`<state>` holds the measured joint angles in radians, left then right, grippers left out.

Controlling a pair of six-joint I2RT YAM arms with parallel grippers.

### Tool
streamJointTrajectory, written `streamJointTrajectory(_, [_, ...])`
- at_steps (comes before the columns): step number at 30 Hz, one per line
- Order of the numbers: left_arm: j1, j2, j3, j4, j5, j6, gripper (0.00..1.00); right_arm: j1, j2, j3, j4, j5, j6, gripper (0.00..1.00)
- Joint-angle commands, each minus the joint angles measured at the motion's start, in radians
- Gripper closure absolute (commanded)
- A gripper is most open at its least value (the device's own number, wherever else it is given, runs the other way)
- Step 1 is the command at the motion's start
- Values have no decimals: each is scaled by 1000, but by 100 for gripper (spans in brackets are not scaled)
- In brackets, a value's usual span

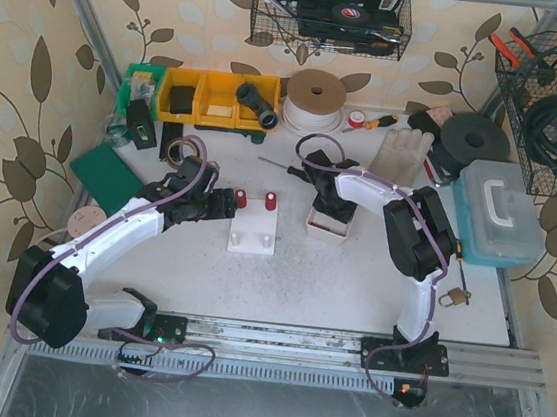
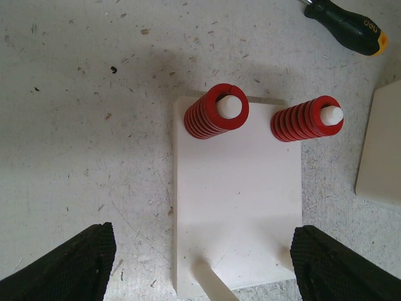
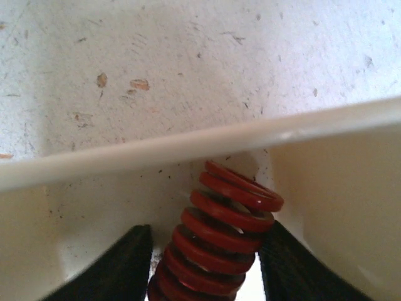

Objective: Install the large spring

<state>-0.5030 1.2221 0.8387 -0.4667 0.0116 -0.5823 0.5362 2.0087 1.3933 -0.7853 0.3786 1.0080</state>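
A white base plate [image 1: 252,236] lies mid-table, with two red springs [image 1: 240,198] [image 1: 270,201] standing on its far pegs. In the left wrist view the wider spring [image 2: 216,111] is on the left and the narrower one [image 2: 307,119] on the right. The two near pegs [image 2: 213,285] are bare. My left gripper [image 2: 200,263] is open and empty beside the plate's [image 2: 238,200] far left corner. My right gripper [image 3: 207,235] is down in a white tray [image 3: 200,147], closing on a tilted red spring [image 3: 225,232].
The tray [image 1: 326,236] sits just right of the plate. A black-handled screwdriver [image 2: 348,25] lies beyond it. Yellow bins [image 1: 215,99], a tape roll [image 1: 316,100], gloves [image 1: 400,154] and a blue case [image 1: 499,214] line the back and right.
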Motion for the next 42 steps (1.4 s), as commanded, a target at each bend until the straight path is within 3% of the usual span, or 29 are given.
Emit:
streamJointTrajectory(1, [12,-8,20,12,18,-13,20,-8,28,14,-12,24,-13,59])
streamJointTrajectory(4, [13,-6,20,13,19,-14,21,-7,31,26,-13,16,-84,86])
streamJointTrajectory(7, [14,-1,23,11,23,-15,21,-7,25,36,-18,-10,-169,100])
streamJointTrajectory(12, [17,5,39,-8,44,-8,23,3,-78,-27,51,-75,-386,100])
streamJointTrajectory(18, [22,-6,92,-40,107,2,27,3,-351,-164,199,-238,-651,100])
streamJointTrajectory(21, [34,-8,139,-51,197,-35,29,4,-486,-220,295,-425,-818,100])
streamJointTrajectory(26, [50,4,244,-21,399,-129,31,15,-736,-401,546,-604,-1059,100])
streamJointTrajectory(35, [51,-12,305,185,688,-386,33,68,-849,-451,635,-661,-1187,100])
streamJointTrajectory(42, [31,37,366,148,850,-433,33,146,-882,-440,599,-569,-1273,100])
